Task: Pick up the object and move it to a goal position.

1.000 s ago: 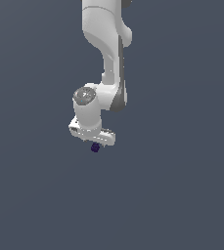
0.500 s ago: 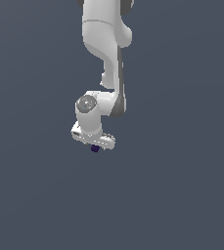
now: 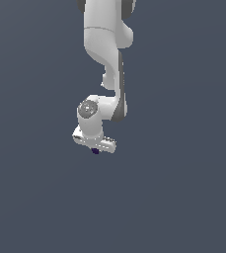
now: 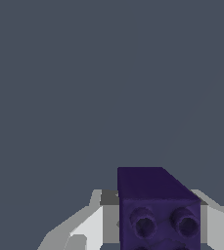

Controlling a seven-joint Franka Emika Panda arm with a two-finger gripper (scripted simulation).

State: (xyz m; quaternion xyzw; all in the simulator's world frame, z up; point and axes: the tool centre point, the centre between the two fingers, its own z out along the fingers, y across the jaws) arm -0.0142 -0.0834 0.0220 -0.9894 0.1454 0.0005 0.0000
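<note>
White arm (image 3: 104,44) hangs down from top of exterior view, plain grey backdrop. Gripper (image 3: 95,149) at bottom end, fingers (image 4: 91,227) clamped on dark purple object (image 4: 157,207). Wrist view: boxy block, two round studs on near face, wedged between fingers. Exterior view: just tiny dark speck under gripper.

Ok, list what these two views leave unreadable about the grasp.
- Exterior view: the purple block is too small, its shape unreadable; the tool covers most of it.
- Wrist view: the block is cut off by the picture's edge, so its full length is unseen.
- Wrist view: the fingers run out of frame; contact is hidden.
- No goal marker shows.
</note>
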